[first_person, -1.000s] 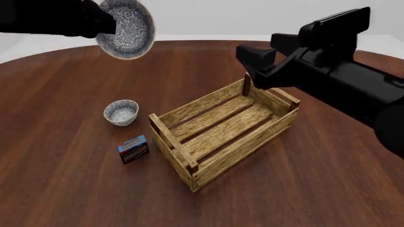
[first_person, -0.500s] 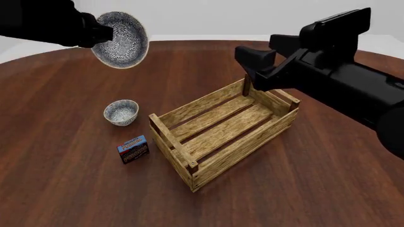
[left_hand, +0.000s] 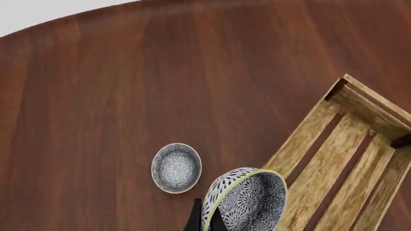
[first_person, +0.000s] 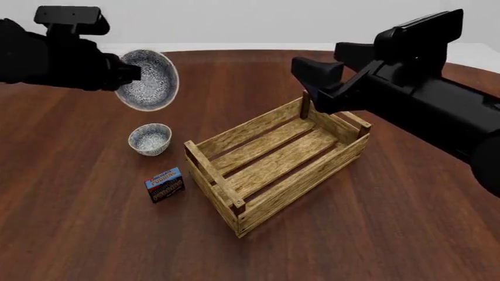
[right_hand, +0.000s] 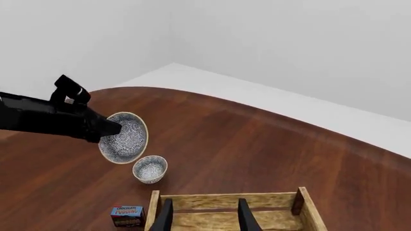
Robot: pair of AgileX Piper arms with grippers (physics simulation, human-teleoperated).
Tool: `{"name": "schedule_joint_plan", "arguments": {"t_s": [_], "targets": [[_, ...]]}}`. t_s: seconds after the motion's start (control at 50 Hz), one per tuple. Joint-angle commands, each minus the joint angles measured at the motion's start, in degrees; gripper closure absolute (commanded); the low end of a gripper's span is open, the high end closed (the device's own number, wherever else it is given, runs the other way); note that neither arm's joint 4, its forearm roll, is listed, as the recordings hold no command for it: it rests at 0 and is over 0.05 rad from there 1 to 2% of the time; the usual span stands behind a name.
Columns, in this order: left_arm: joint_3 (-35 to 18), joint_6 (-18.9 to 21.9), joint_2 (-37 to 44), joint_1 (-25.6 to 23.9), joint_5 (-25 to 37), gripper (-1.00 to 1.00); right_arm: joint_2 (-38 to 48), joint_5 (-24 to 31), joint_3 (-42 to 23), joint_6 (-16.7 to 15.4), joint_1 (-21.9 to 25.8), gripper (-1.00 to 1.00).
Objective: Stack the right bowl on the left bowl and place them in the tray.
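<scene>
My left gripper (first_person: 130, 74) is shut on the rim of the right bowl (first_person: 147, 80), a blue-grey speckled bowl held tilted in the air. The left wrist view shows that bowl (left_hand: 247, 199) close up, with a finger (left_hand: 194, 220) at its rim. The left bowl (first_person: 150, 139) sits upright on the table just below it, also seen as the left bowl (left_hand: 176, 167) and the left bowl (right_hand: 149, 169). The wooden slatted tray (first_person: 306, 180) stands to the right of the bowls. My right gripper (right_hand: 204, 219) hovers open and empty above the tray's far corner (right_hand: 224, 196).
A small blue-and-red box (first_person: 165, 184) lies on the table in front of the left bowl, close to the tray's left end. The round dark wooden table (first_person: 406, 222) stretches around the tray. The right arm (first_person: 422, 99) is above the table's right side.
My left gripper has come down with the right bowl, closer to the left bowl on the table. The right arm has not moved.
</scene>
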Motion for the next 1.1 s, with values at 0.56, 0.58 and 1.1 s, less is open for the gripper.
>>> {"name": "schedule_joint_plan", "arguments": {"t_s": [0.56,0.58,1.1], "targets": [[2.7,-2.6,9.7,6.0,-9.2,1.0,0.3,-0.2,0.1,-0.2,0.2,-1.0],[2.7,-2.8,10.0,6.0,-9.4,1.0,0.3,-0.2,0.0,-0.2,0.2,-1.0],[0.8,-2.5,20.8,8.8,-14.2,1.0,0.4,-0.1,-0.2,-0.2,-0.4,-1.0]]}}
